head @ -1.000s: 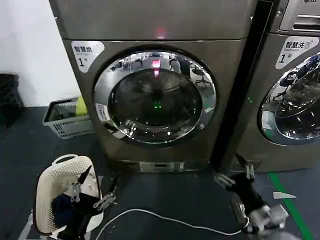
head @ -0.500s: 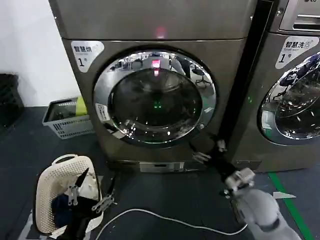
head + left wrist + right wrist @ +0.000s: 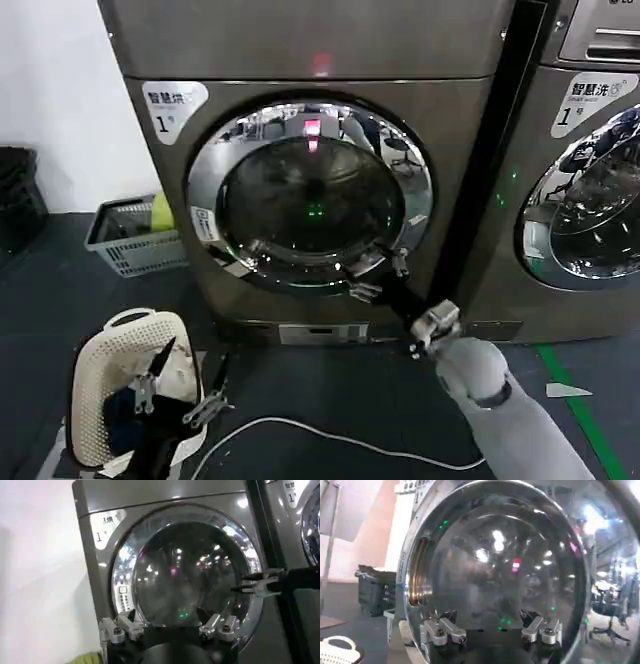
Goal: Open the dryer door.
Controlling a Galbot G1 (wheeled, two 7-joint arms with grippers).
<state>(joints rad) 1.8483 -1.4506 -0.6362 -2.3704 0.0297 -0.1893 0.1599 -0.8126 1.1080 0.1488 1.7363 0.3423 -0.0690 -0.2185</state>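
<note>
My right gripper (image 3: 381,277), fingers spread, sits at the dryer door (image 3: 310,195) lower right chrome; I should hook its edge squarely. Left gripper (image 3: 180,385), open, waits low.

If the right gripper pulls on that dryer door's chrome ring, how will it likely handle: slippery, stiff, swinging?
The dryer door has a polished, mirror-like chrome ring, so the open right gripper at its lower edge may well slip. It looks rigid, glass in metal, so it probably swings as one piece. Being nearly machine-wide, it likely feels heavy.
</note>
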